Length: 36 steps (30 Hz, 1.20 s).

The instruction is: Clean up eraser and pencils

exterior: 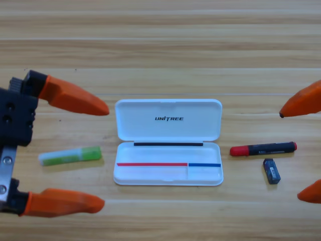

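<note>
The left gripper is seen at the picture's left edge, jaws spread wide, and the green pen lies on the table between them, untouched. The white case is laid open at the centre, lid folded back. To its right the black pen is stretched out flat, red cap towards the case, and the eraser is found just below its far end, close but apart. Only two orange tips of the right gripper are shown at the right edge, parted wide, nothing held.
</note>
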Tool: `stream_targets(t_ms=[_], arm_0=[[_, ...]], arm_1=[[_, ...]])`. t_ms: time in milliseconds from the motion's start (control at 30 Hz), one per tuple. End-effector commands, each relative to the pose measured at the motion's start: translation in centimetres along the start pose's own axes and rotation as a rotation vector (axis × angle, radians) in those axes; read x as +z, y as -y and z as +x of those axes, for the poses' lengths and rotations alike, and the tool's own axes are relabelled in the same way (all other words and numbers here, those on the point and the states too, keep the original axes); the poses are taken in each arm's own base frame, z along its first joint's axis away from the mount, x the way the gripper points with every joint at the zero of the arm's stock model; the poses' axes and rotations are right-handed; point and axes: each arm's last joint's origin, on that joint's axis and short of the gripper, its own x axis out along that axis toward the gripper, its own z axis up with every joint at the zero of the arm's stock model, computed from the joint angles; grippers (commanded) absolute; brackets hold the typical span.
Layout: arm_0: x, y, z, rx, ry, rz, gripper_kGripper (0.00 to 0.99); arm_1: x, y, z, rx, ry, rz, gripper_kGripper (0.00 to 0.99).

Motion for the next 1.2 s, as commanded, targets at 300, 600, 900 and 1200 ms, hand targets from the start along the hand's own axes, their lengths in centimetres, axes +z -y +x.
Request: stream_targets(t_ms=[300,600,900,1200], arm_0=[[0.2,0.4,-0.3,-0.021,0.027,0.003,0.957],[0.8,-0.9,-1.1,0.138,-0.058,0.081,0.948],[1.3,-6.9,-0.7,0.367,-0.323,0.170,0.946],[-2.4,-14.0,1.8,0.302,-0.588,0.156,0.945]], arm_1=[[-0.8,-0.4,1.8,0.062,-0.062,0.051,0.980],[-1.6,2.6,3.3,-0.123,-0.232,0.298,0.980],[-4.3,8.8,7.6,-0.363,-0.452,0.735,0.977],[-7.8,12.4,12.5,-0.446,-0.639,0.926,0.982]])
